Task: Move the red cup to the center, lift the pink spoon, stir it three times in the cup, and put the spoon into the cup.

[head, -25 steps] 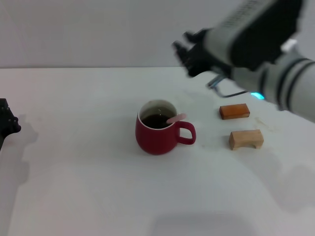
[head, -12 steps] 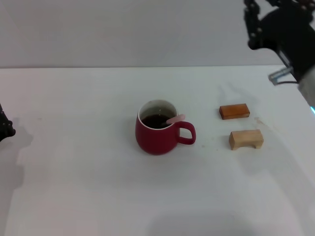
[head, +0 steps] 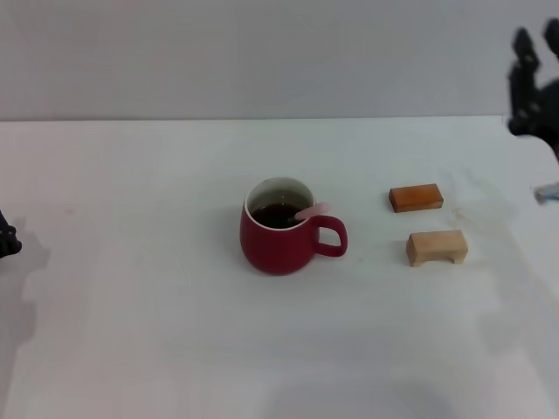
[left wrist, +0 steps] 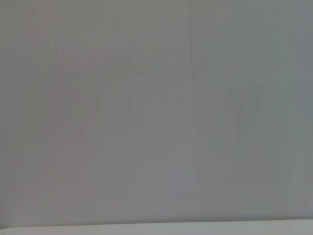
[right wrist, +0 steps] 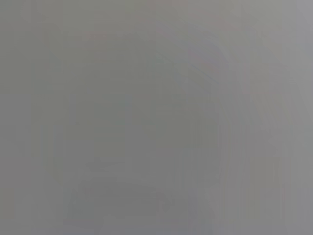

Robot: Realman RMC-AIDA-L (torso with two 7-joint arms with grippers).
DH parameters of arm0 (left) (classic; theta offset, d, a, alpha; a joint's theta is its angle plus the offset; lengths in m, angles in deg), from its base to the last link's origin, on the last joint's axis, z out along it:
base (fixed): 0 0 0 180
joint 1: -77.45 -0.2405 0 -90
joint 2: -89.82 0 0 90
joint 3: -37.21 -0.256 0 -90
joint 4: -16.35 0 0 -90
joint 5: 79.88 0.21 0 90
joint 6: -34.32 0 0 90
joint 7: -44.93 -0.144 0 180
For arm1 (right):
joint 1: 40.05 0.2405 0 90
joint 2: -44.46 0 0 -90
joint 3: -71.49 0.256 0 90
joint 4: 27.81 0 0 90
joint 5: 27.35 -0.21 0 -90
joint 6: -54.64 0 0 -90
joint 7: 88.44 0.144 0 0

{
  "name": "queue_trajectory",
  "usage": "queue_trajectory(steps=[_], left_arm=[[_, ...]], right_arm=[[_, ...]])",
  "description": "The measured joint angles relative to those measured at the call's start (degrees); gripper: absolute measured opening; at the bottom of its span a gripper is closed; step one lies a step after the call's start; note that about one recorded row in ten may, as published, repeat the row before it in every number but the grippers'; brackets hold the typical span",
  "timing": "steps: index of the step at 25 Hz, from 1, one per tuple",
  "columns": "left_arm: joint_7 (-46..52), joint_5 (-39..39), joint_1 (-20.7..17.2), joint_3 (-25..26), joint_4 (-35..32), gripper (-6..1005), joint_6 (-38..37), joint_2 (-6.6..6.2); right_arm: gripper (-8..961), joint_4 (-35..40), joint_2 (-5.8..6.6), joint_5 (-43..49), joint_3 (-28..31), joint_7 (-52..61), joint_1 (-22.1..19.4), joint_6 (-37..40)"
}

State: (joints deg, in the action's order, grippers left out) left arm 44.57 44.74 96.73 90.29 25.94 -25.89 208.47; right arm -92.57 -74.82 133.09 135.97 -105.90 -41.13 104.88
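Note:
The red cup [head: 279, 237] stands upright in the middle of the white table [head: 131, 332], its handle pointing right, with dark liquid inside. The pink spoon [head: 312, 210] sits in the cup; its pale handle leans on the rim above the cup's handle and its bowl is hidden in the liquid. My right gripper [head: 535, 42] is raised at the far right edge of the head view, well away from the cup, open and empty. Only a dark bit of my left gripper [head: 5, 241] shows at the far left edge. Both wrist views show only blank grey wall.
An orange-brown flat block [head: 416, 197] and a tan wooden block [head: 437, 247] lie to the right of the cup. A grey wall rises behind the table's far edge.
My right arm has pulled back from above the cup to the far right edge and risen. My left gripper has slid further out of view. The cup and spoon have not moved.

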Motion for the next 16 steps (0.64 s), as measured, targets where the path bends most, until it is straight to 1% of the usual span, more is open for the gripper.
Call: queue_trajectory(steps=[1,2,3,4,7,9,11,12,16], left_arm=[[0.0,0.0,0.0,0.0,0.0,-2,0.0,0.03],[0.0,0.0,0.0,0.0,0.1,-2,0.0,0.07],[0.0,0.0,0.0,0.0,0.1,-2,0.0,0.07],[0.0,0.0,0.0,0.0,0.1,-2,0.0,0.07],[0.0,0.0,-0.1,0.0,0.5,-2,0.0,0.08],[0.0,0.0,-0.1,0.0,0.7,-2,0.0,0.09],[0.0,0.0,-0.1,0.0,0.7,-2,0.0,0.09],[0.0,0.0,-0.1,0.0,0.8,-2,0.0,0.09],[0.0,0.0,-0.1,0.0,0.8,-2,0.0,0.09]], right_arm=[[240,2.0,-0.01,-1.0,-0.3,0.0,-0.1,2.8],[240,5.8,0.0,-3.4,-1.0,0.0,0.0,7.8],[240,7.8,0.01,-4.5,-1.2,0.1,0.1,9.9],[240,7.8,0.01,-4.5,-1.2,0.1,0.1,9.9],[240,12.9,-0.01,-8.5,-2.0,0.1,0.5,13.4],[240,14.0,-0.01,-10.0,-2.5,0.1,0.7,14.0],[240,16.7,-0.01,-13.1,-3.6,0.1,1.4,15.1],[241,19.2,-0.01,-16.1,-4.4,0.2,2.3,16.1],[241,22.2,0.0,-19.7,-5.9,0.3,3.5,17.7]])
